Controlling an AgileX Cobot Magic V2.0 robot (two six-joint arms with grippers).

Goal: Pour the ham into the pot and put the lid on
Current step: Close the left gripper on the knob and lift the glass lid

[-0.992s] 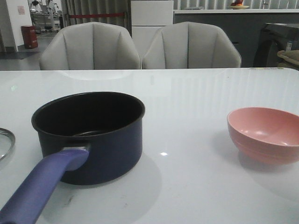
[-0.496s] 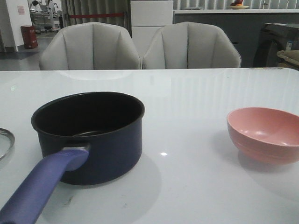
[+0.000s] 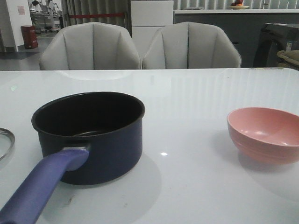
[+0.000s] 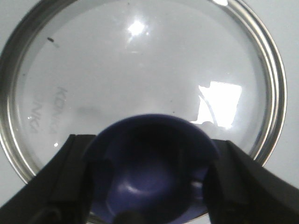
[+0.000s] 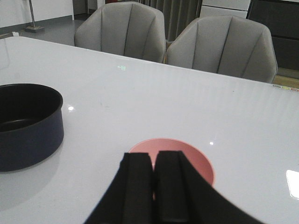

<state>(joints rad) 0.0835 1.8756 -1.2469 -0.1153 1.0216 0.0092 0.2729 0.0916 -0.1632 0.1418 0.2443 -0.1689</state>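
Almost nothing has changed in the front view: the pot [image 3: 88,135] stays at lower left and the pink bowl [image 3: 264,134] at right; pouring is already done. No ham is visible. The left gripper [image 4: 152,179] is closed on the knob [image 4: 149,168] of the lid [image 4: 140,70]; the right gripper [image 5: 153,186] is pressed together, empty.

Pink bowl [image 3: 264,134] on white table [image 3: 196,98], two grey chairs [image 3: 90,45] behind.
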